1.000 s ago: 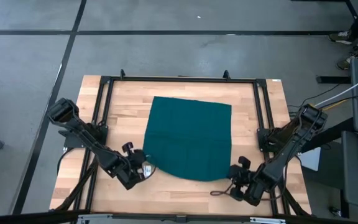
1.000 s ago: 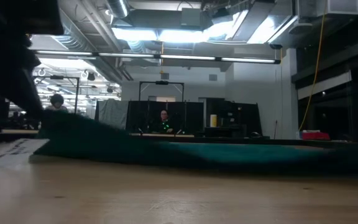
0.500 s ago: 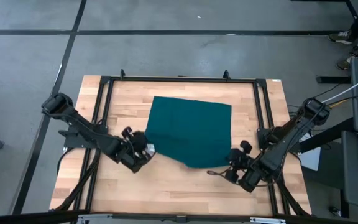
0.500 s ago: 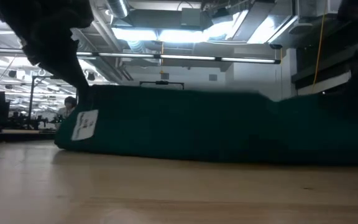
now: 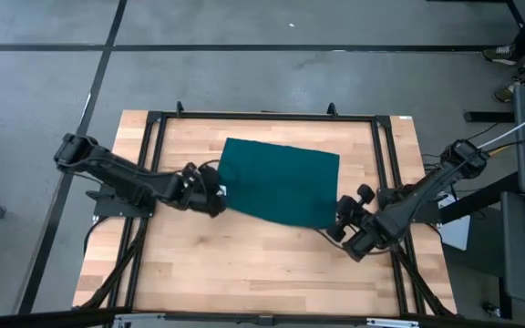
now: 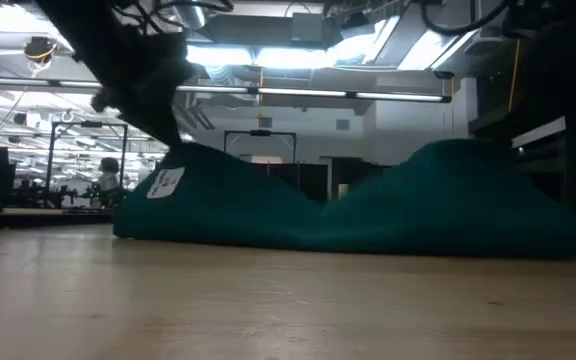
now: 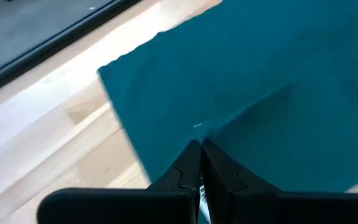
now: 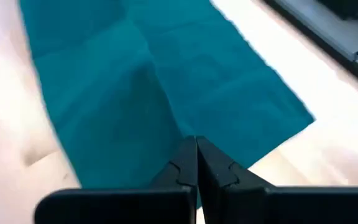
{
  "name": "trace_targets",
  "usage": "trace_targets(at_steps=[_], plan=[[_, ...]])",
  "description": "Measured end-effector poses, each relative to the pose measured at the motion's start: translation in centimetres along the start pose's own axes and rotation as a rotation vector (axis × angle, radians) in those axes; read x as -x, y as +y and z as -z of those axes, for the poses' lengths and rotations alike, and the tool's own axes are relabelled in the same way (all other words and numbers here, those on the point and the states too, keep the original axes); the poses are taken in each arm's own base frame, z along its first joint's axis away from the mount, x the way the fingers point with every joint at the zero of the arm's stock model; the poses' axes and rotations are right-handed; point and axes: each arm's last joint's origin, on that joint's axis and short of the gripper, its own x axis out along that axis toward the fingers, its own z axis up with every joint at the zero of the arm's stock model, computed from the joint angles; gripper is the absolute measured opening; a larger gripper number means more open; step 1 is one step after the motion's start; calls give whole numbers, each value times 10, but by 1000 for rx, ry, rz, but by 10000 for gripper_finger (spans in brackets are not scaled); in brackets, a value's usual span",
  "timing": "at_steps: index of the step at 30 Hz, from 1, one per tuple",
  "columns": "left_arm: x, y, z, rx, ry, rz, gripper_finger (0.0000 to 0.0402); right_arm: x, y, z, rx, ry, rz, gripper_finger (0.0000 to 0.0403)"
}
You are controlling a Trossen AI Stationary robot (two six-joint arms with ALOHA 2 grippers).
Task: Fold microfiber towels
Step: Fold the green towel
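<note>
Lying across the middle of the wooden desk (image 5: 153,264), the dark teal towel (image 5: 281,182) has its far edge flat on the wood and its near edge raised at both corners. The level view shows it as two peaks with a sagging dip between them, a small white label (image 6: 164,183) hanging just under the left peak.

The left claw (image 5: 215,196) is at the towel's near-left corner, its two fingers pressed tight together with the cloth pinched between them, as its wrist view shows. The right claw (image 5: 344,214) is at the near-right corner, fingers likewise clamped on the fabric edge. The arms reach in from the desk's left and right sides, over the black frame (image 5: 262,117) that borders the work area.

Risks, judged from this arrangement:
- Each grip appears to take only a thin margin of soft cloth; a quick pull toward the far edge could slide a corner free, dropping half the fold.
- The slack between the two peaks could bunch or crease under the folded layer if the corners are carried over without spreading apart.
- If one claw travels ahead of the other, the near edge would land skewed against the far edge.
- The far edge is held by nothing but friction; dragging rather than lifting could shift the whole towel across the wood.
</note>
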Motion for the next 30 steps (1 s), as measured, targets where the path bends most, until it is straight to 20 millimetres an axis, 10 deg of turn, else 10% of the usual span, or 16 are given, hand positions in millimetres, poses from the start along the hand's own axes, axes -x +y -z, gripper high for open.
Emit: trace_targets(at_steps=[30], plan=[[-70,58,-61,149,-142,-142,2,-31,-70,-37,2,-103,197,0]])
